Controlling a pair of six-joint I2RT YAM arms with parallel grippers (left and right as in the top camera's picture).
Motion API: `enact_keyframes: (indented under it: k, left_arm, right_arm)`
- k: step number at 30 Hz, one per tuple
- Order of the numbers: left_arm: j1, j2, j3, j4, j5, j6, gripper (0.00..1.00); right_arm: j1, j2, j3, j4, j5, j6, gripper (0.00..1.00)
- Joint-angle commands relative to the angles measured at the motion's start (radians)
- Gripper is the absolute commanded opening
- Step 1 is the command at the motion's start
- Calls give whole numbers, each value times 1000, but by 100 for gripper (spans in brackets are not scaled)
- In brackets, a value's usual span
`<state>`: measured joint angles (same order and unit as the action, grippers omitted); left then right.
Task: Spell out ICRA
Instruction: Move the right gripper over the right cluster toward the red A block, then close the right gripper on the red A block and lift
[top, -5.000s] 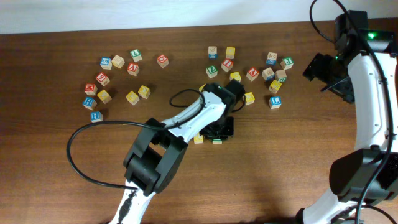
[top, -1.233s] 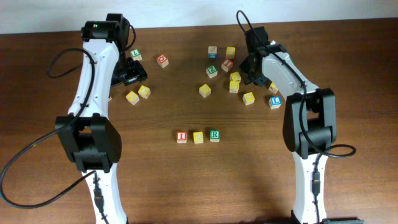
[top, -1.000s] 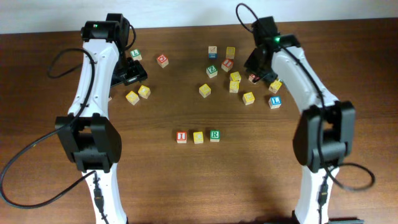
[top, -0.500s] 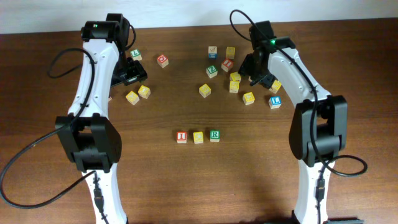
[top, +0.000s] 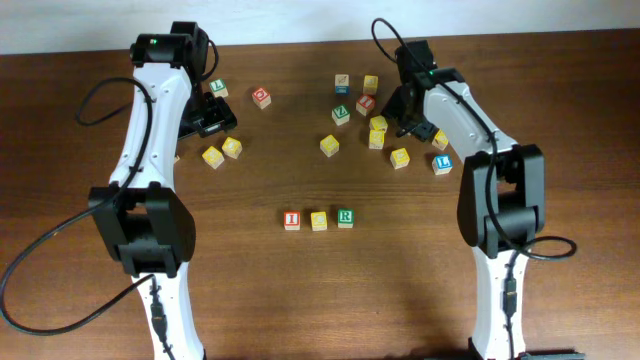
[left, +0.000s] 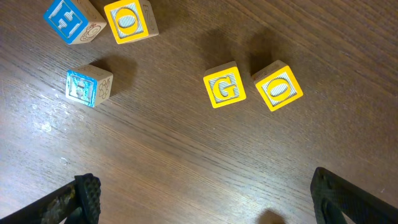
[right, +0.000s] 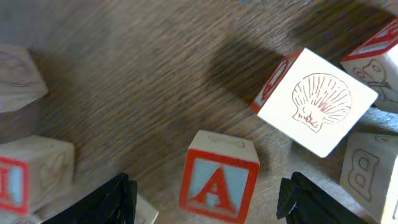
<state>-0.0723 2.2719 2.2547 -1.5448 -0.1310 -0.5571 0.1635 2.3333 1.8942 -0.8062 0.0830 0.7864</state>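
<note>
Now, red A block (right: 219, 183) being framed between widely spread fingers of right end effector (right: 208, 200), nothing pinched. Block lying on surface (right: 143, 74), near shell block (right: 317, 102); centring likely being needed before closing, neighbour being avoided.

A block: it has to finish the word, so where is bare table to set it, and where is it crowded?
Bare wood lies just right of the R block, ending the row after the I block and C block, and across the table's near half. Crowded: the loose blocks around the right end effector, A block included.
</note>
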Motion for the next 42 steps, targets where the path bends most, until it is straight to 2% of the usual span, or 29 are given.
enact_keyframes:
  k: [1,3,5,12,19,22,25,30,33,37,42]
  left_arm:
    - [3,-2,-7,0,-12,13,99]
    - [3,-2,-7,0,-12,13,99]
    - [3,-2,-7,0,-12,13,99]
    - [3,-2,-7,-1,-12,13,99]
    - [3,-2,-7,-1,-11,13,99]
    - [3,-2,-7,-1,-11,13,99]
    - [3,-2,-7,-1,-12,13,99]
    - [3,-2,-7,-1,-12,13,99]
    - [3,-2,-7,-1,-12,13,99]
    - [3,-2,-7,-1,-12,13,99]
    - [3,-2,-7,-1,-12,13,99]
  right_arm:
    - [0,46,0,3,35,16,66]
    - [0,59,0,19,35,16,64]
    - [0,60,0,33,41,16,54]
    - [0,55,4,38,53,-4,29]
    - [0,-72,10,-23,48,-119,29]
    - [0,-137,10,-88,43,-151,24]
    - [0,-199,10,-164,1,-209,24]
    - [0,-242,8,-420,-174,-372,24]
    - [23,-241,-26,-536,-212,-440,25]
    - [129,-241,-126,-548,-211,-446,25]
    - [230,-239,-291,-412,-208,-385,25]
